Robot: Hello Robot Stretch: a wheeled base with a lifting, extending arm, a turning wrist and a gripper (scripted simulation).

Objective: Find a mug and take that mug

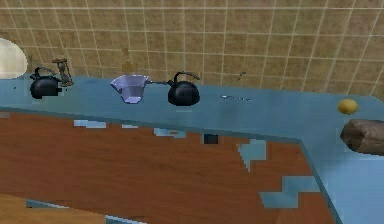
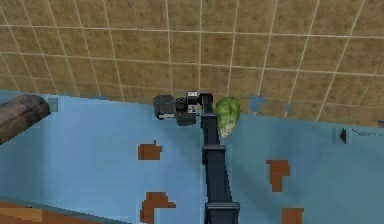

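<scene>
Here the arm [image 2: 215, 165] is stretched across the counter [image 2: 90, 150] to set the gripper [image 2: 176, 108] near a grey object [image 2: 161, 104], perhaps the mug; whether anything is held cannot be told.

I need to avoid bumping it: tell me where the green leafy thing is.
In the arm side view, the green leafy thing lies on the blue counter near the tiled wall, just right of the far end of the arm.
</scene>
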